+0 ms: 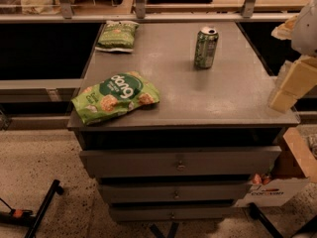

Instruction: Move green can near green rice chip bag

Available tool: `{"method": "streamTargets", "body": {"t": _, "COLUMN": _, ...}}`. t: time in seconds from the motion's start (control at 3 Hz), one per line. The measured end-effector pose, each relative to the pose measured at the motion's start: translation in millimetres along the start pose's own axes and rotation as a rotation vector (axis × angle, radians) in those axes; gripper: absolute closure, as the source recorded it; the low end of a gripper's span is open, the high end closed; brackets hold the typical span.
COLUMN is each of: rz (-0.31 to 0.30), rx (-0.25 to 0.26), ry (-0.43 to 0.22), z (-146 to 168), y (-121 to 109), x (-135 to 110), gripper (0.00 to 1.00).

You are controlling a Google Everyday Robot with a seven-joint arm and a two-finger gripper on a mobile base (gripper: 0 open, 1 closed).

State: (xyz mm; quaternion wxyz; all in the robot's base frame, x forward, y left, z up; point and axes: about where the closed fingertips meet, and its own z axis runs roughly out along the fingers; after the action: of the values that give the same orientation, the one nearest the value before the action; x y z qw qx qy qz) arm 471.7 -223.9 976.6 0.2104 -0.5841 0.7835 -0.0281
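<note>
- One can [206, 47] stands at the cabinet's [223, 100] back right.
- We see the chip bag [115, 97] front left.
- The gripper [291, 85] is off its right edge; it is open.

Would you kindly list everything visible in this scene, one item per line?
green can: one, green with a silver top, upright at the back right of the cabinet top.
green rice chip bag: one, bright green, lying flat at the front left corner.
smaller bag: one, duller green, lying at the back left corner.
drawer cabinet: one, grey, three drawers, centre.
cardboard box: one, brown, on the floor to the cabinet's right.
stand legs: two, black, on the floor at lower left and lower right.
gripper: one, cream, at the right edge, apart from the can.
</note>
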Motion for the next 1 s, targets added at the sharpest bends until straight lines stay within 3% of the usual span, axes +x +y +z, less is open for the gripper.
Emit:
{"method": "streamTargets", "body": {"t": 0.33, "rz": 0.022, "rx": 0.041, "ry": -0.060, "z": 6.4, "y": -25.0, "x": 1.3, "gripper": 0.00}}
{"method": "streamTargets", "body": {"t": 1.0, "rz": 0.146, "rx": 0.144, "ry": -0.200, "z": 20.9, "y": -68.9, "x": 13.9, "gripper": 0.00}}
